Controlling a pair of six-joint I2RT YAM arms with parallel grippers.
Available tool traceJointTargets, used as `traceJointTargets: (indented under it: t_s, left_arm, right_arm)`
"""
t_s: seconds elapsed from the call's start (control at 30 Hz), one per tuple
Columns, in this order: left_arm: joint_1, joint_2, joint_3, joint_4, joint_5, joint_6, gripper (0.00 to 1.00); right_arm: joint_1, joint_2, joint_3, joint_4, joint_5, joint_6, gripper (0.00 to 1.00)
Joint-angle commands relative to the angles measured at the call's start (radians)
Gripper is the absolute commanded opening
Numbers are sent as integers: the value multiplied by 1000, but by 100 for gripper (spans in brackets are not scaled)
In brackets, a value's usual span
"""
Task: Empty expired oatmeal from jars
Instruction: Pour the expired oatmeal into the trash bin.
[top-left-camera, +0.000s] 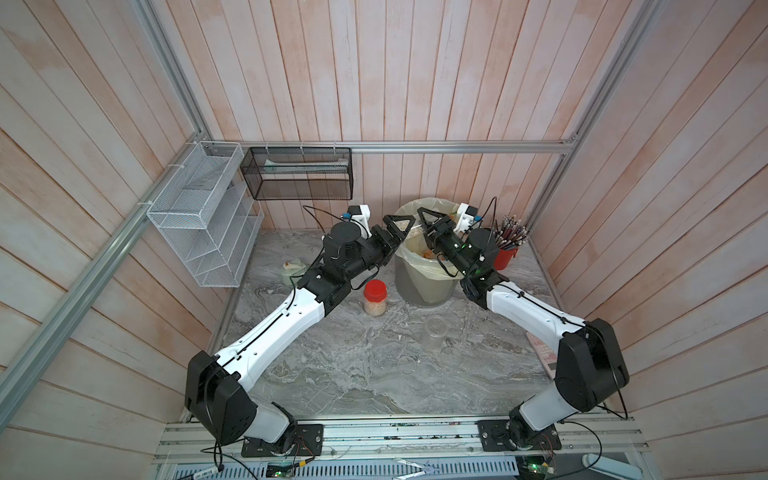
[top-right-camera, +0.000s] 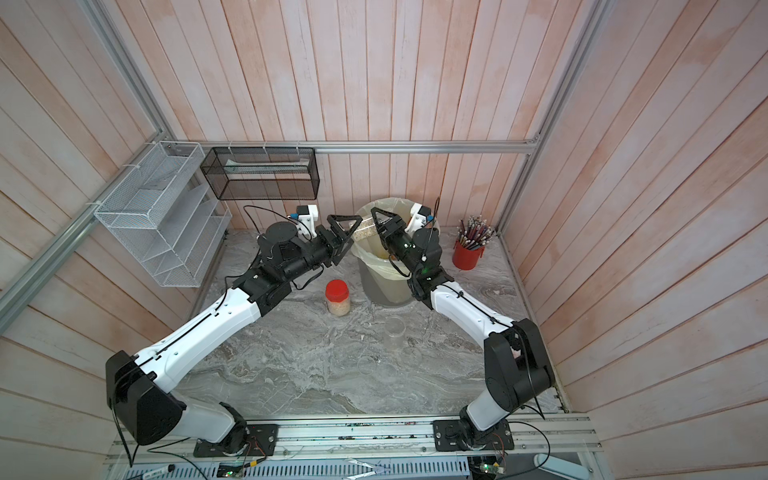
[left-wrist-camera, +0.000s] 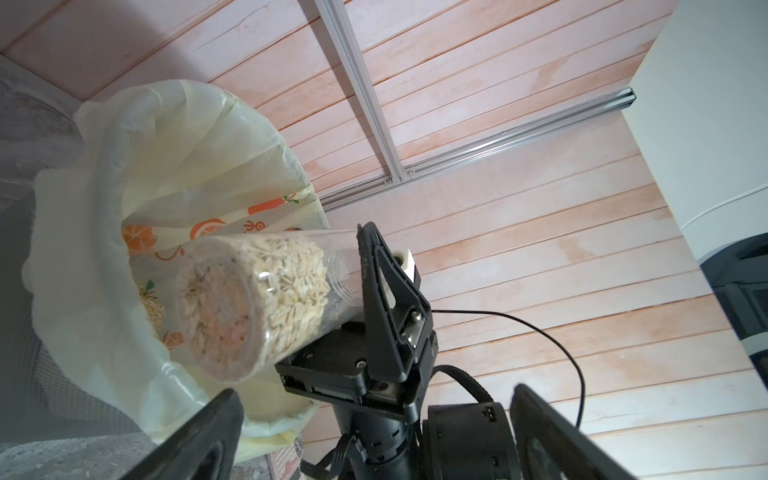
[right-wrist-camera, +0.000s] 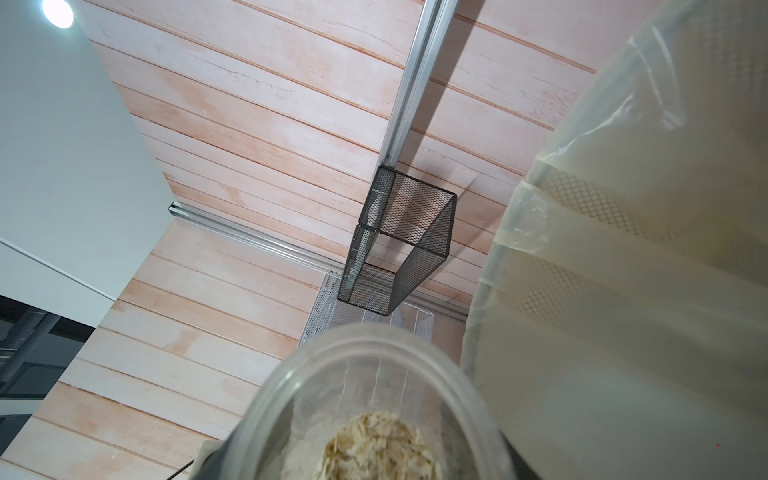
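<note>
1. Empty clear jar (top-left-camera: 434, 332) stands open on the near table (top-left-camera: 353, 382).
2. Red-lidded jar (top-left-camera: 375, 297), oatmeal (top-left-camera: 375, 308) inside, stands left of the bin (top-left-camera: 419, 286).
3. Right tool (top-left-camera: 428, 227) pinches a tilted oatmeal jar (left-wrist-camera: 249, 299) over the bin.
4. Left tool (top-left-camera: 395, 239) is spread wide beside it.

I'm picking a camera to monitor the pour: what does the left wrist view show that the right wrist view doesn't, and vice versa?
Only the left wrist view: the right gripper clamped on the jar, seen side-on, plus the bin bag with its inside holding an orange-printed wrapper and some flakes. Only the right wrist view: the black mesh basket and white wire rack on the plank wall. Both: the jar with oatmeal in it, the yellowish bin bag, and that wall.
</note>
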Motion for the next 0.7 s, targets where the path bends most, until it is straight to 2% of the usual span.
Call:
traceJointTargets:
  t_s: [0.0,0.2,0.67]
  left_arm:
    - [1,16,-26,51,-29,-113,100]
    - [-3,26,-42,78,-46,-236,100]
    - [-5,104,55,92,-118,-343,99]
  right_arm:
    - [7,-29,-8,100,22,23,26]
    - [10,-34,-13,125,29,8,26]
    - [37,-31,-43,215,72,-34,25]
